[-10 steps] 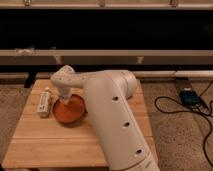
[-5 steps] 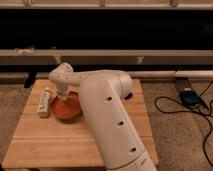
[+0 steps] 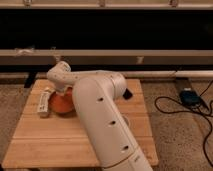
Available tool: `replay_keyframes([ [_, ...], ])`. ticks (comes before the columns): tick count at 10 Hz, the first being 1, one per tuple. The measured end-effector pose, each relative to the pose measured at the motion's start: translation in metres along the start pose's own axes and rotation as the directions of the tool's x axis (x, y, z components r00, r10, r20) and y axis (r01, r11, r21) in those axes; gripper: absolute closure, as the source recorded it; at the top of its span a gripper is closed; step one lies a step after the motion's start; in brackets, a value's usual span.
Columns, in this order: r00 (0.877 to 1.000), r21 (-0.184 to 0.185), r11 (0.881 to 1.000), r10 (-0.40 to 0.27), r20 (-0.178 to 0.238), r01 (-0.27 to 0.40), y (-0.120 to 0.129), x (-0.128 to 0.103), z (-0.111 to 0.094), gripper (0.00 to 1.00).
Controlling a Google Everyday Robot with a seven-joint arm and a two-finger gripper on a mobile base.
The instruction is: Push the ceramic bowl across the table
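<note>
The orange-red ceramic bowl (image 3: 60, 103) sits on the left part of the light wooden table (image 3: 45, 145), partly hidden by my white arm. My gripper (image 3: 62, 92) reaches down at the bowl's far rim, below the rounded wrist. The arm covers the bowl's right side and the middle of the table.
A white oblong object (image 3: 44, 102) lies just left of the bowl, close to it. A small dark object (image 3: 127, 93) lies on the table right of the arm. A blue device (image 3: 189, 96) with black cables lies on the floor at right. A dark wall with a rail runs behind.
The bowl has slid a little to the left and away, closer to the white object. My arm has swung left with it.
</note>
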Motion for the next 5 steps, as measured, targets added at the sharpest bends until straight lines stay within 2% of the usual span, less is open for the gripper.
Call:
replay_keyframes([
  [2, 1.0, 0.021, 1.0, 0.006, 0.015, -0.006, -0.009, -0.006, -0.005, 1.0],
  [4, 1.0, 0.026, 1.0, 0.004, 0.028, -0.005, -0.014, -0.006, -0.013, 1.0],
  [5, 0.999, 0.026, 1.0, 0.0, 0.039, -0.001, -0.014, -0.004, -0.024, 0.98],
])
